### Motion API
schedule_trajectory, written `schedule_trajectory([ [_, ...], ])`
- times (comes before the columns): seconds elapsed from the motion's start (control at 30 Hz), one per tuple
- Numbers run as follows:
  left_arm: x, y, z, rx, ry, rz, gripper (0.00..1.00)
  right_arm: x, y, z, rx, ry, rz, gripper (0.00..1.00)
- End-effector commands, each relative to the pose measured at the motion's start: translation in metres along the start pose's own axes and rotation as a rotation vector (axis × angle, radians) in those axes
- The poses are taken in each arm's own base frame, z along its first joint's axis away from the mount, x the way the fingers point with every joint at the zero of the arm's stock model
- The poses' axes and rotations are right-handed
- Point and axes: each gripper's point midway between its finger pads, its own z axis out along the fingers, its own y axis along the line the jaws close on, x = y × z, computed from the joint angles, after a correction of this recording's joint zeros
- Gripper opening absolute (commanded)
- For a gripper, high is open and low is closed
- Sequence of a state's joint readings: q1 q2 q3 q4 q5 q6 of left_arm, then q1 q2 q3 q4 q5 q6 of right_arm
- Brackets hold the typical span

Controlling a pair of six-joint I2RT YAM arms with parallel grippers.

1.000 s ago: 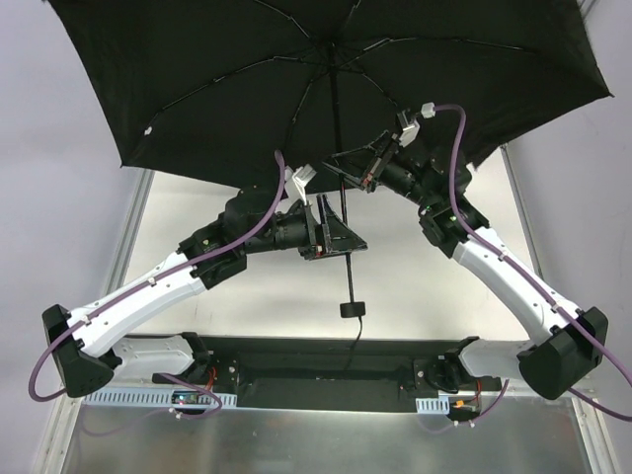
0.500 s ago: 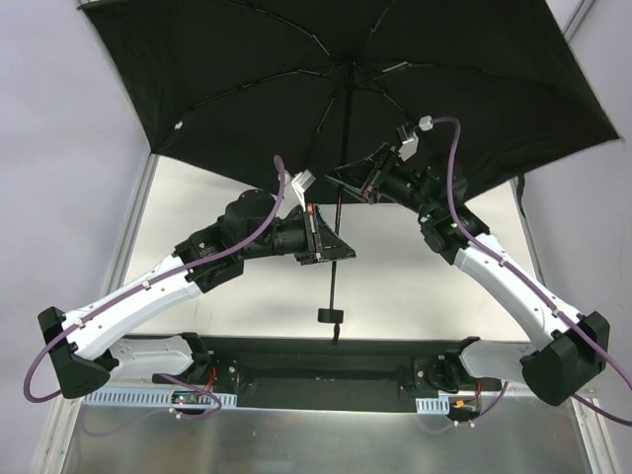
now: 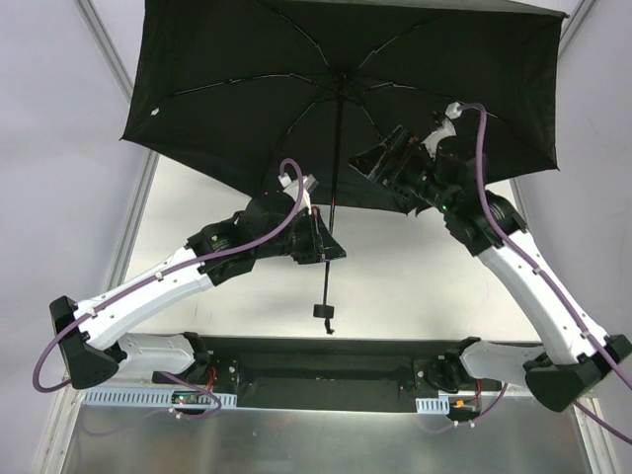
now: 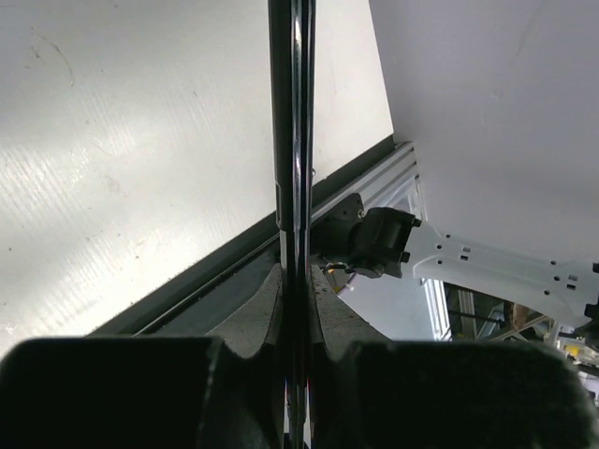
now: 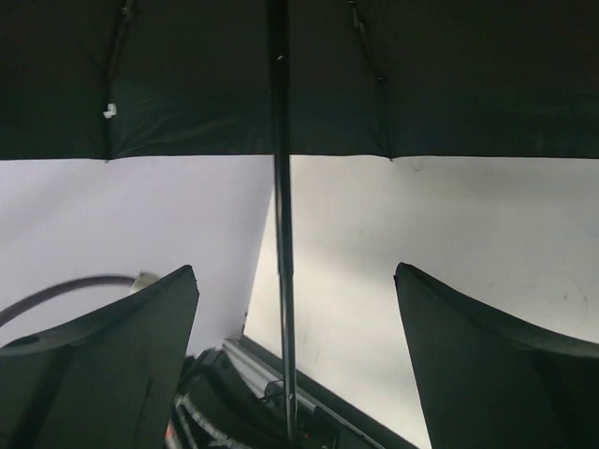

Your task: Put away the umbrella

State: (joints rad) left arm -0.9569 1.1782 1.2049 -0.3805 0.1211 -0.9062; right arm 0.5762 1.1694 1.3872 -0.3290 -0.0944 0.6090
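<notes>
Above the table point(image 3: 425, 286), the umbrella point(image 3: 296, 89) is fully open, its black canopy point(image 3: 444, 79) spread wide across the far part of the top view and tilted. Its thin metal shaft point(image 3: 334, 188) runs from the canopy centre down toward the arm bases. The small black handle point(image 3: 323, 312) at the lower end shows over the table's near edge (height off the surface can't be told from above). The left gripper point(image 3: 326, 242) is clenched on the shaft partway down, between canopy and handle. In the left wrist view the shaft is pinched in the narrow slot between both pads and runs straight up the frame. The right gripper point(image 3: 380, 166) is released, jaws wide apart, just right of the shaft and under the canopy. In the right wrist view the shaft stands in the gap between the two fingers point(image 5: 103, 374), nearer the left one, touching neither. Only the left gripper has contact with the shaft.
</notes>
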Motion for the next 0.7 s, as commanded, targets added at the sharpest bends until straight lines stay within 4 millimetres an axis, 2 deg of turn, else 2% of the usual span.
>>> schedule_trajectory([
  [0.0,-0.004,-0.015,-0.001,0.037,-0.002,0.058,0.00,-0.024,-0.006,0.022,0.074,-0.043,-0.039,0.88],
  [0.13,0.001,-0.011,0.004,0.029,0.020,0.066,0.00,-0.044,0.003,0.049,0.052,-0.073,-0.028,0.88],
  [0.2,0.002,-0.010,0.006,0.027,0.030,0.069,0.00,-0.054,-0.002,0.066,0.064,-0.089,-0.011,0.88],
  [0.3,0.003,-0.010,0.009,0.027,0.040,0.073,0.00,-0.071,0.002,0.086,0.047,-0.125,0.002,0.82],
  [0.43,0.006,-0.009,0.011,0.024,0.053,0.074,0.00,-0.094,0.011,0.104,0.034,-0.189,-0.004,0.77],
  [0.53,0.006,-0.009,0.012,0.026,0.058,0.070,0.00,-0.101,0.015,0.117,0.019,-0.203,0.007,0.73],
  [0.67,0.006,-0.010,0.011,0.031,0.060,0.071,0.00,-0.114,0.009,0.130,0.041,-0.267,0.037,0.65],
])
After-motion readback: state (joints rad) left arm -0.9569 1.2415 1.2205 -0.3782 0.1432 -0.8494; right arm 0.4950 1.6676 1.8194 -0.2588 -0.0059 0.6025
